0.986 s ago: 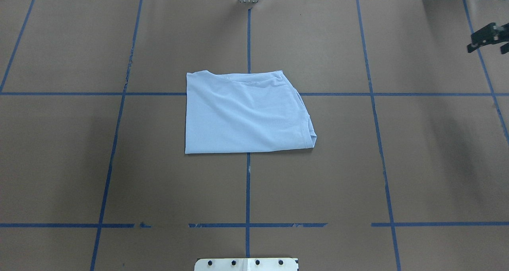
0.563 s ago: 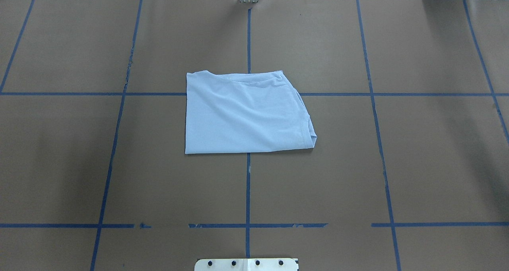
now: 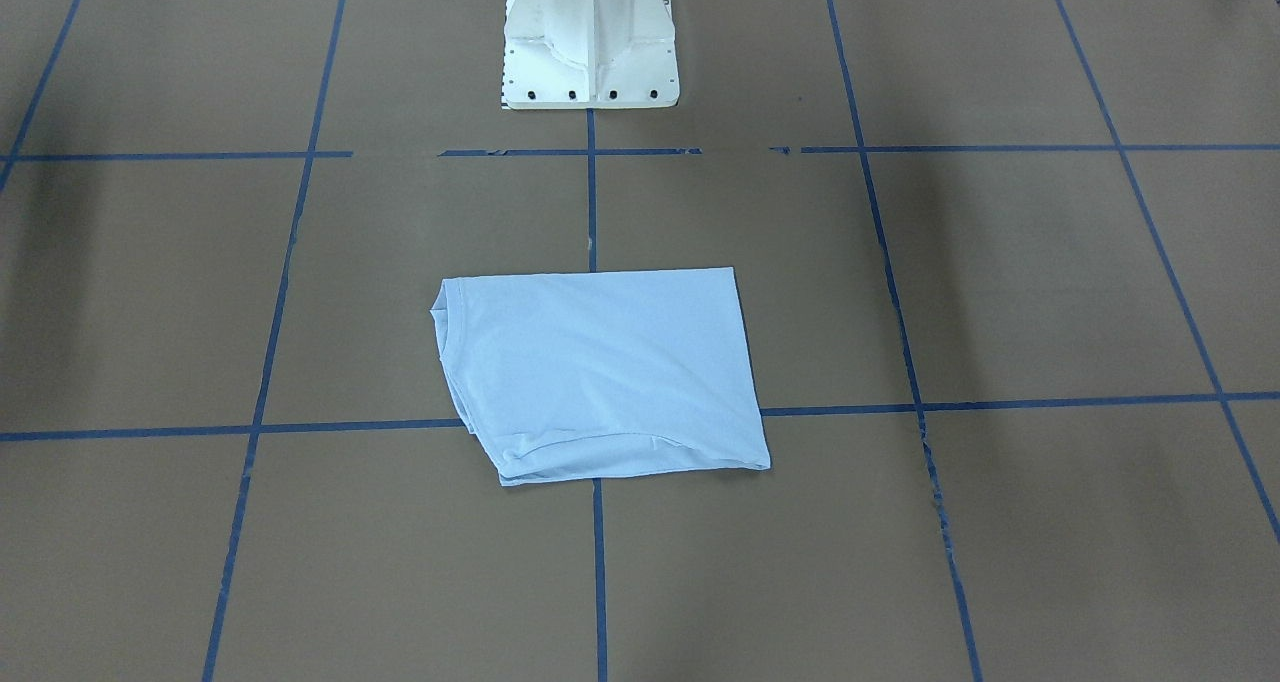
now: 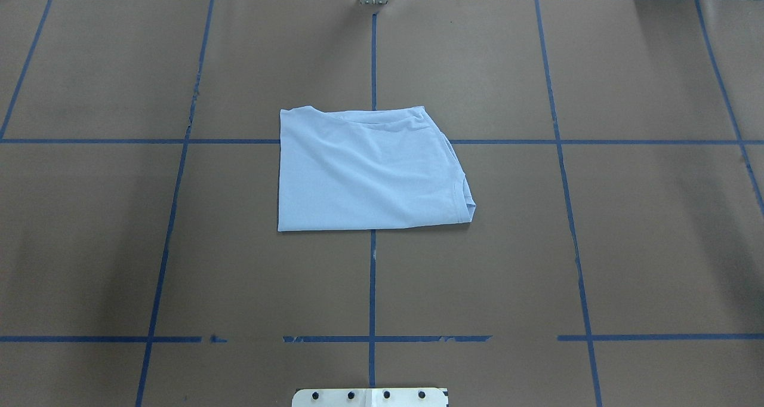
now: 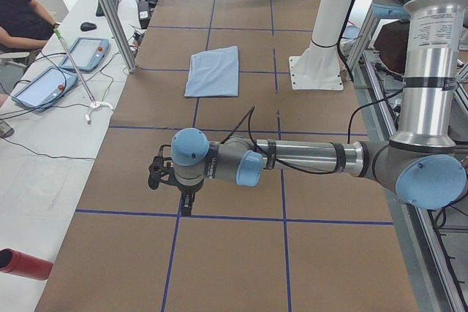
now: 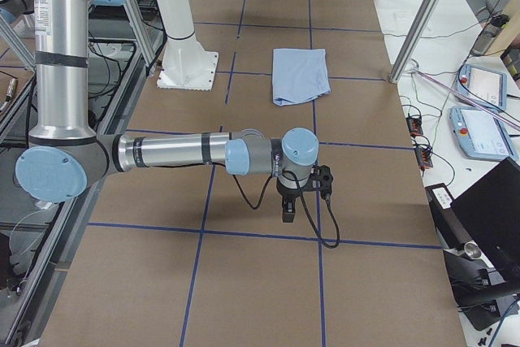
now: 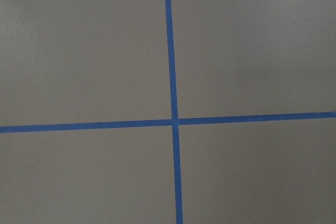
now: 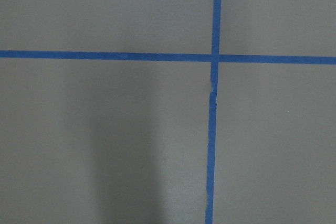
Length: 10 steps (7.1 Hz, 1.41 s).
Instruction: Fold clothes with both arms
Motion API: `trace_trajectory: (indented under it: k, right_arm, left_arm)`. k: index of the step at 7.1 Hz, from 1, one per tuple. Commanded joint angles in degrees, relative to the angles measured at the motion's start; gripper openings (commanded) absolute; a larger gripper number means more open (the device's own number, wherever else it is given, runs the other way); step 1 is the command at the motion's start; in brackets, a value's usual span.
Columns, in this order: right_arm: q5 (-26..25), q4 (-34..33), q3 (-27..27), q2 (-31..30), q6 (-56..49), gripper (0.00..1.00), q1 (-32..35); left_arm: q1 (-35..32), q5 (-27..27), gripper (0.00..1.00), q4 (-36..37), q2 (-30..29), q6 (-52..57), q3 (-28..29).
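The light blue T-shirt [image 4: 370,168] lies folded into a flat rectangle at the middle of the brown table, with its print hidden. It also shows in the front view [image 3: 600,372] and both side views [image 5: 213,71] [image 6: 301,75]. No gripper touches it. My left gripper [image 5: 186,206] hangs over the table far to the shirt's left, pointing down. My right gripper [image 6: 288,209] hangs far to its right, pointing down. Both show only in the side views, so I cannot tell if they are open or shut. The wrist views show only the table cover and blue tape [image 7: 173,121] [image 8: 214,57].
The white pedestal base [image 3: 590,52] stands at the table's near edge in front of the shirt. Blue tape lines [image 4: 372,276] grid the brown cover. A seated operator [image 5: 22,12], tablets [image 5: 44,85], metal posts [image 5: 110,12] and a red cylinder [image 5: 22,262] are along the far side.
The right gripper, at the overhead view's right edge a second ago, has moved out of that view. The shirt has not moved.
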Motion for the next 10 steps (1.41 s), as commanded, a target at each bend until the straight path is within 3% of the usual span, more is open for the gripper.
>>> trace_trajectory:
  k: [1,2,3,5,7,9,10]
  right_arm:
    - [0.2,-0.1,-0.4,-0.5,0.4,1.00,-0.2]
    - [0.3,-0.1,-0.5,-0.6,0.4,1.00,-0.2]
    - [0.5,0.0,-0.4,-0.6,0.3,1.00,-0.2]
    - [0.5,0.0,-0.4,-0.6,0.5,1.00,-0.2]
    - [0.6,0.0,-0.3,-0.6,0.4,1.00,-0.2]
    - [0.6,0.0,-0.3,-0.6,0.5,1.00,-0.2]
    - [0.6,0.0,-0.2,-0.6,0.4,1.00,-0.2]
  left_arm:
    - [5.6,0.1,1.00,0.7,0.9,-1.8,-0.2]
    - [11.8,0.9,1.00,1.2,3.6,-1.9,-0.6]
    - [12.9,3.7,1.00,1.4,5.6,-1.7,-2.4]
    - [12.3,3.9,1.00,1.4,7.6,-1.5,-5.2]
    - [5.8,7.4,1.00,1.6,7.6,11.0,-5.9]
    - [5.5,8.9,1.00,9.3,6.4,12.8,-7.2]
    - [5.6,10.8,1.00,9.8,5.8,13.0,-9.5]
